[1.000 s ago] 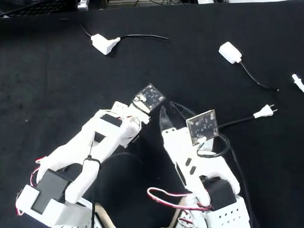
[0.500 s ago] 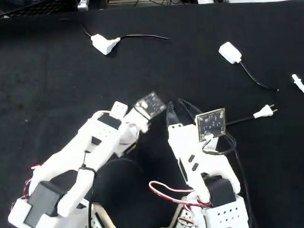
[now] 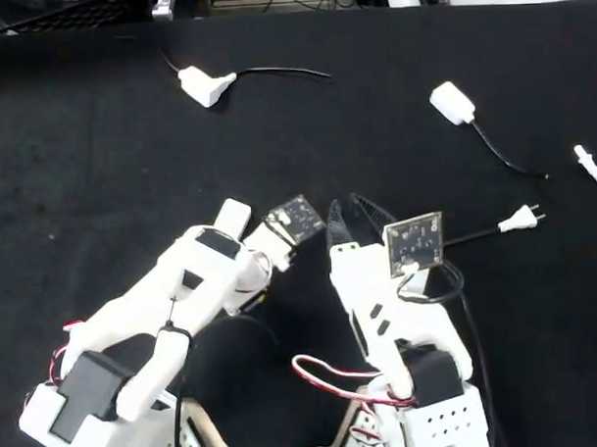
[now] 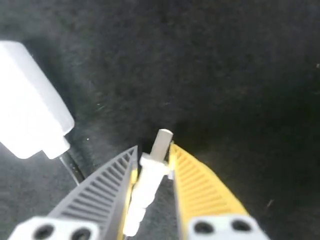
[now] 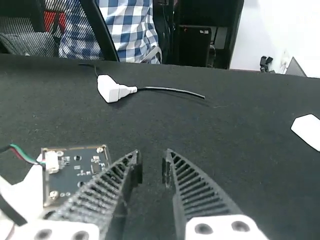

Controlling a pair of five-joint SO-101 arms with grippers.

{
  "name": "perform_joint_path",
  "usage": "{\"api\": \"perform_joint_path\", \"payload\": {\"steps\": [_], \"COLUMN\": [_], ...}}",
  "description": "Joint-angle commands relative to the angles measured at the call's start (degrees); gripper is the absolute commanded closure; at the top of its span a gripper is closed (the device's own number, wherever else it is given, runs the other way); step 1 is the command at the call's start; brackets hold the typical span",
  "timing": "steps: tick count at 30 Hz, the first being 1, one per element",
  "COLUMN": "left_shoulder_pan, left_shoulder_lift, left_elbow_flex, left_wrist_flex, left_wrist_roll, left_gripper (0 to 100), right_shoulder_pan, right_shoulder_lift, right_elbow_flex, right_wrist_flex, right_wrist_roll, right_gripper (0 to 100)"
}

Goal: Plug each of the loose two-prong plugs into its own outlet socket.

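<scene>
White plug [image 4: 146, 176] within left hand [image 4: 153, 149]

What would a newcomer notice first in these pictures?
The white left arm and right arm sit side by side at the near edge of the black table. The left claw is shut on a small white plug, pin toward the cloth. The right claw hangs open and empty, a white corded socket lying farther back.

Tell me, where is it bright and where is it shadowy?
High view: the black table stays dark, the white socket shines bright. Left wrist view: shadow darkens the table beside the white plug in the left end effector. Right wrist view: bright wall behind.
</scene>
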Motion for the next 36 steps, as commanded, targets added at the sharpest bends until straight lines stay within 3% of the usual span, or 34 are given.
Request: {"api": "perform_joint_path", "payload": {"steps": [1,16,36], "left_shoulder_pan": [0.7,0.2,3.1], "left_shoulder_lift": [0.1,0.0,0.2], "left_elbow_flex": [0.0,-0.4,-4.6], "left_wrist_flex": [1.0,6.3,5.9], "left_wrist_roll": [-0.4,-1.0,-2.0], "left_gripper": [88,90,86], "right_shoulder_pan": [0.7,0.7,0.7], "right_shoulder_lift": [-0.3,-0.3,-0.4], "right_elbow_flex": [-0.3,-0.3,0.1], "right_wrist_flex": [-1.0,-1.0,-1.6], "right_wrist_roll": [-0.4,-0.4,-0.4], "right_gripper": [91.0,91.0,91.0]}}
